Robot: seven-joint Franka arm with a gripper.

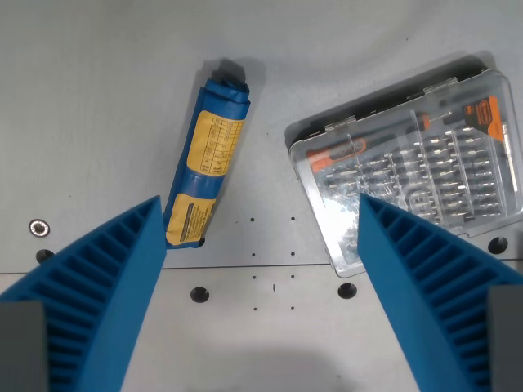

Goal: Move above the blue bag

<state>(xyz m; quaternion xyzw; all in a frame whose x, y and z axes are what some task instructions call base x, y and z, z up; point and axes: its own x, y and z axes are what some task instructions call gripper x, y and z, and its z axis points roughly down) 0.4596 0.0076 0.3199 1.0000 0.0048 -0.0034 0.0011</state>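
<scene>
The light is bright and even over the grey table point(98, 98), and it is soft, so the blue bag point(206, 155) throws only a short dark shadow just beyond its upper end. On the clear plastic case point(417, 159), to the right of the bag, there is strong white glare near its lower left corner, which hides the content there. The picture is sharp around the bag, and the blue fingers point(106, 302) below it look sharp too, though they are very near the lens.
</scene>
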